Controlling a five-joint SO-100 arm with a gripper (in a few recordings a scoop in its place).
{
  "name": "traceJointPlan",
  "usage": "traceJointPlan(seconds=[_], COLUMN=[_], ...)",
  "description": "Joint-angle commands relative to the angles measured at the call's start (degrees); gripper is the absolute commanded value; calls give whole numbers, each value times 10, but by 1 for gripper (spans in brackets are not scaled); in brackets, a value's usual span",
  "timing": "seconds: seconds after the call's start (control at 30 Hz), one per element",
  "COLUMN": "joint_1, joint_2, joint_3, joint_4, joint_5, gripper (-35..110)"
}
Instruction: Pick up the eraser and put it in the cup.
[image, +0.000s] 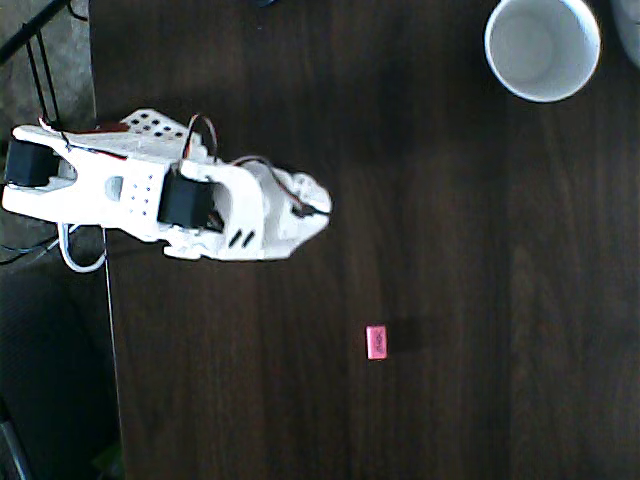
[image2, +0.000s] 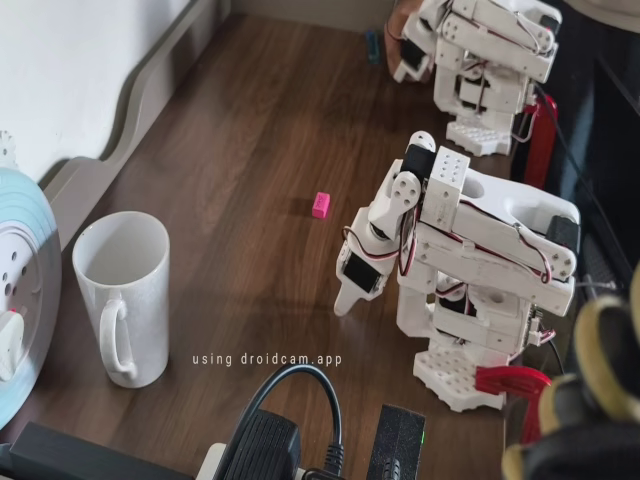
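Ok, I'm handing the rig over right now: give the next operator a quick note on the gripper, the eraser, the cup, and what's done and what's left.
Gripper: holds nothing, folded near the arm's base, tip pointing down at the table; whether it is open or shut cannot be told.
Eraser: lying on the bare table, apart from the arm, untouched.
Cup: upright, nothing visible inside, at the table's far corner in the overhead view; handle faces the camera in the fixed view.
Done: nothing yet.
Left: reach for the eraser, grasp it, carry it to the cup, drop it in.

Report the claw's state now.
Claw: empty, folded down near the arm's base; open or shut cannot be told. Small pink rectangular eraser lies apart on the table.
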Motion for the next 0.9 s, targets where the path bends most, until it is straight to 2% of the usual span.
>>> traceJointPlan(seconds=[0.0,0.13,0.23,0.27,0.5,0.83,0.87], joint_1=[26,94,141,195,279,304,304], joint_2=[-91,-329,-512,-676,-747,-813,-823], joint_3=[-83,-189,-299,-426,-456,-505,-517], joint_4=[-26,-126,-158,-187,-216,-211,-202], joint_5=[56,129,174,210,249,277,280], gripper=[0,0,0,0,0,0,5])
